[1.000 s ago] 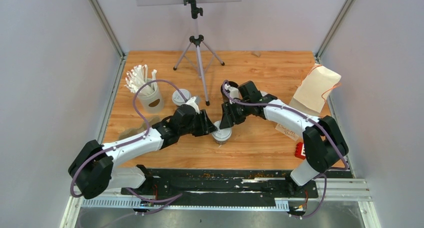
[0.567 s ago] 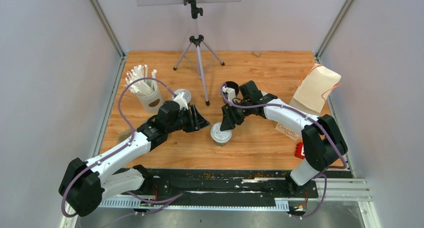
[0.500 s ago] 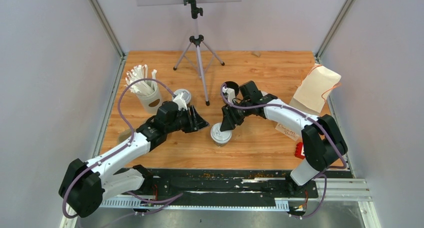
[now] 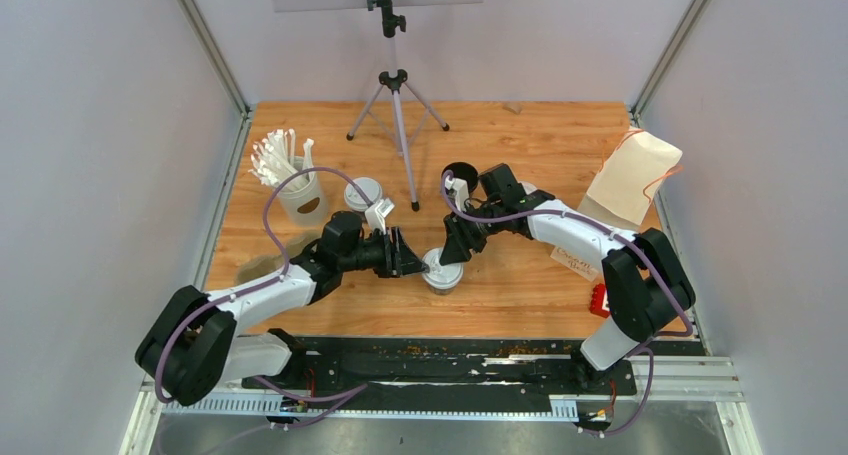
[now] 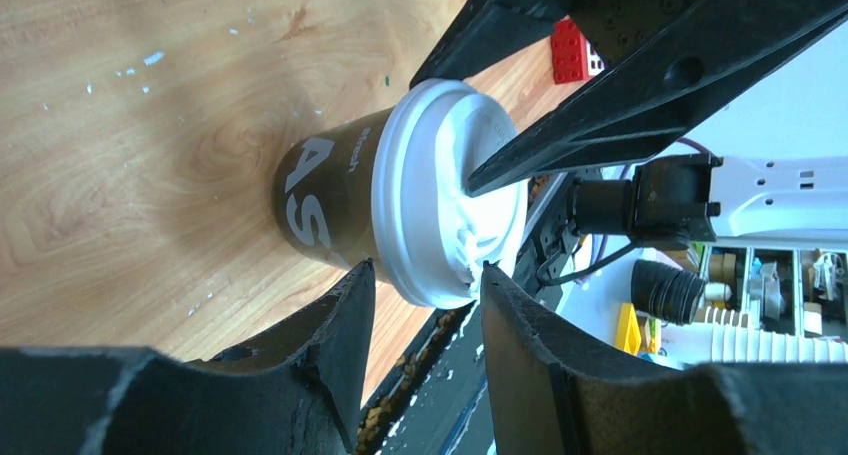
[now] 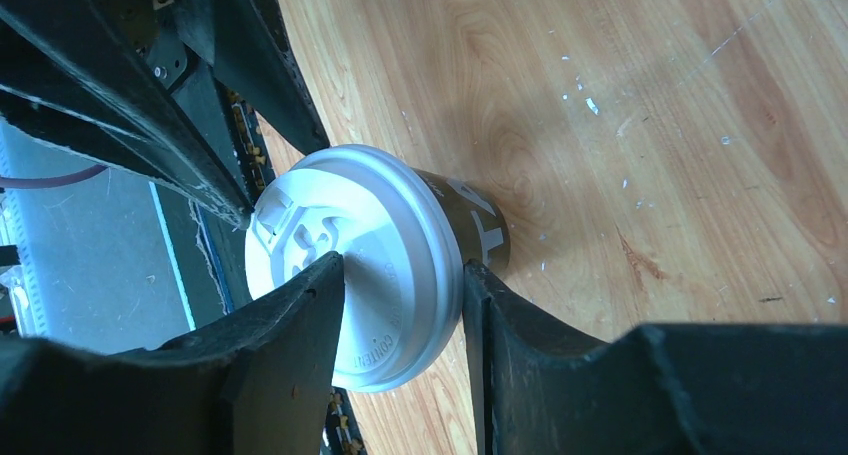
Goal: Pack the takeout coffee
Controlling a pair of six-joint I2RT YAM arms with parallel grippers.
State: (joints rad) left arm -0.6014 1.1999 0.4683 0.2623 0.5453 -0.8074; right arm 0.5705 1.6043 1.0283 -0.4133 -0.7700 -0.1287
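A takeout coffee cup (image 4: 442, 274), black with a white lid (image 5: 425, 200), stands upright at the table's front centre. My right gripper (image 4: 451, 248) reaches down on it. One finger rests on the lid's top (image 6: 390, 275) and the other presses the rim's side, so the right gripper (image 6: 403, 267) pinches the lid. My left gripper (image 4: 420, 263) comes in level from the left. The left gripper (image 5: 425, 270) is open, one fingertip under the rim and one over the lid's edge. A second lidded cup (image 4: 363, 192) stands further back. An open black cup (image 4: 461, 172) sits behind the right wrist.
A white cup of straws (image 4: 297, 190) stands at the back left. A tripod (image 4: 398, 105) occupies the back centre. A pale paper bag (image 4: 634, 175) lies at the right edge, with a red block (image 4: 600, 300) near the right arm's base.
My left arm swung out to the left, away from the cup, then came back to its lid. The right gripper stayed on the lid throughout.
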